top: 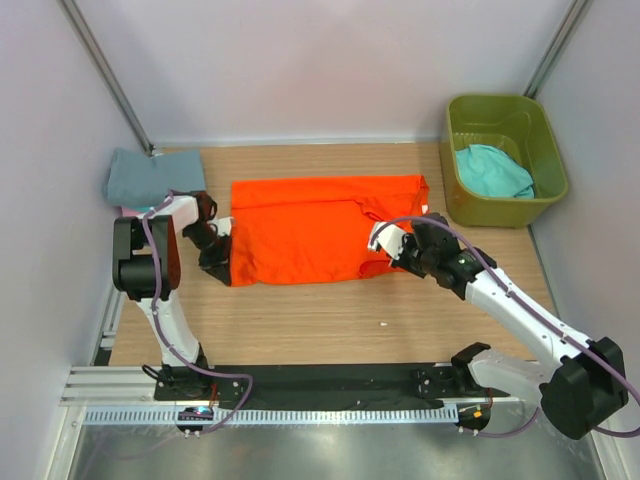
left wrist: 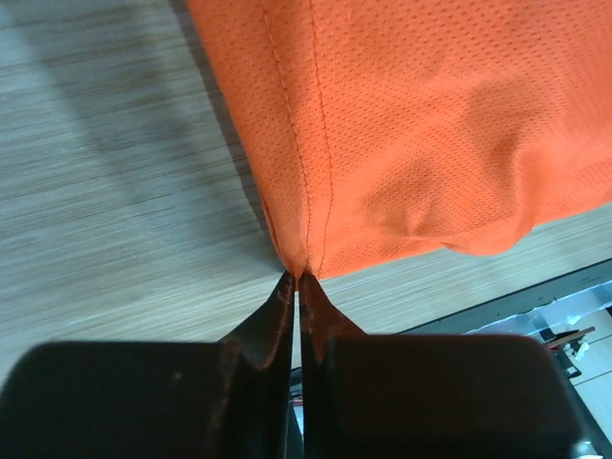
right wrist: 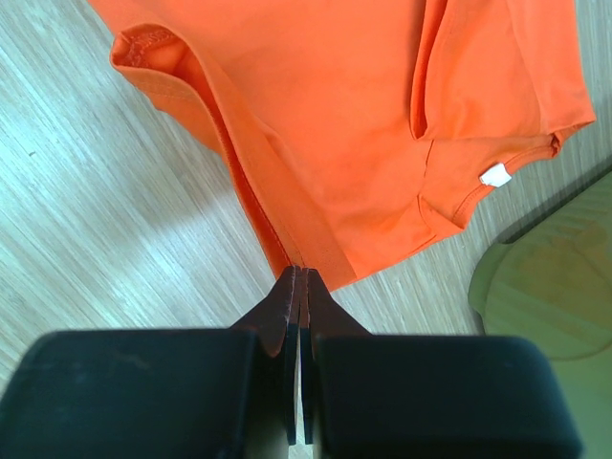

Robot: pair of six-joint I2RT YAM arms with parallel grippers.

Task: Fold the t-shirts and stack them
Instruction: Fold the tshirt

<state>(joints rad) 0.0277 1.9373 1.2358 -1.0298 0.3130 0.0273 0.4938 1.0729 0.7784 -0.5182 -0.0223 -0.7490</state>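
Fold of the orange t-shirt [top: 300, 230] in hand, both ends gripped. Left gripper [left wrist: 298, 287]: jaws pressed together, pinching a hemmed corner at its tips, with the cloth spreading flat ahead of it. Right gripper [right wrist: 301, 282]: likewise nipped onto the shirt's near edge, the white neck label [right wrist: 495, 175] ahead and to its right. Next, likely: lift both ends together and carry the edge across evenly, without slack.

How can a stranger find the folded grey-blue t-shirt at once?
Start at the wooden table and go to its far left corner. The grey-blue t-shirt lies folded there. Unlike it, the orange t-shirt is spread out mid-table and the teal t-shirt sits in the green tub.
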